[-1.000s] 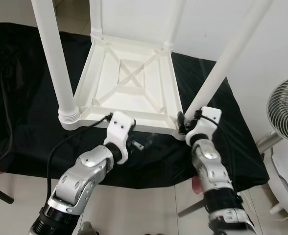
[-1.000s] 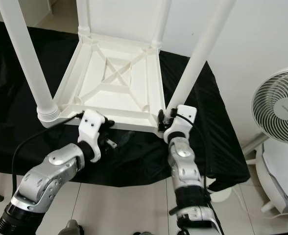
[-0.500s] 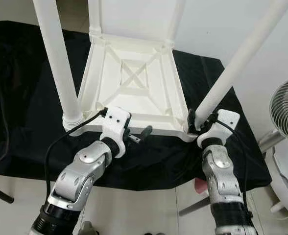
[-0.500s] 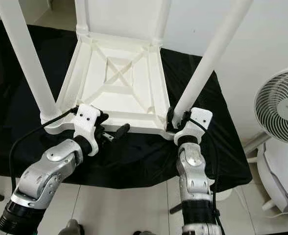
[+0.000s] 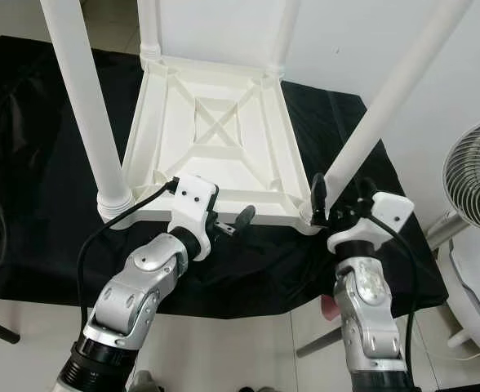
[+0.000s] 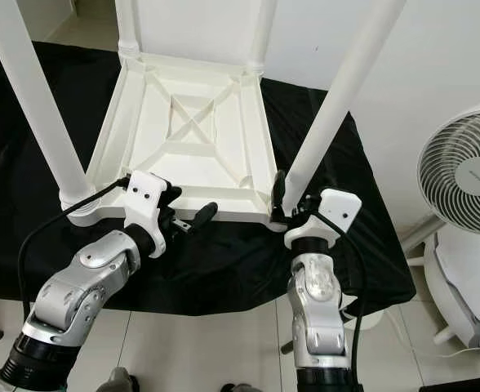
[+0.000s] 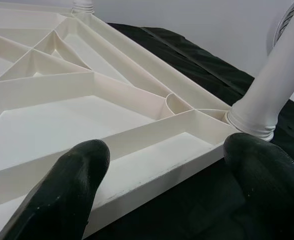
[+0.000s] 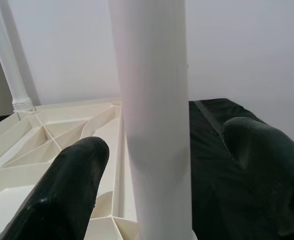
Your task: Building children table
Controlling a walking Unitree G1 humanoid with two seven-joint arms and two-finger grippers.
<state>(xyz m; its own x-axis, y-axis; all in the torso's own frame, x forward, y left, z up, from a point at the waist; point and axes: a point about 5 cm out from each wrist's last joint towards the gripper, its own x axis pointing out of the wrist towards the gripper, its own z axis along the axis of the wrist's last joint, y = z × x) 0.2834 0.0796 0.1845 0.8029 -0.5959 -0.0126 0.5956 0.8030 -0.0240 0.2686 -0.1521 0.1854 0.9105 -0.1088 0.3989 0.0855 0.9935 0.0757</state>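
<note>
A white plastic children's table (image 5: 215,139) lies upside down on a black cloth (image 5: 28,163), its legs pointing up. My left gripper (image 5: 220,222) is open at the near rim of the tabletop; in the left wrist view its fingertips (image 7: 62,195) stand either side of that rim (image 7: 152,165). My right gripper (image 5: 340,204) is open around the base of the near-right leg (image 5: 387,98). The right wrist view has that leg (image 8: 154,110) standing between the two fingers (image 8: 62,195), with gaps on both sides. The near-left leg (image 5: 81,106) stands beyond my left arm.
A white standing fan (image 5: 477,171) is close on the right, beside the cloth's edge. A white wall rises behind the table. Pale tiled floor (image 5: 240,343) lies under my arms. A black cable (image 5: 101,245) loops from my left wrist.
My left gripper has stayed at the near rim and its fingers have spread. My right wrist has drawn back and to the right, fingers apart beside the leg. The camera shifted slightly.
</note>
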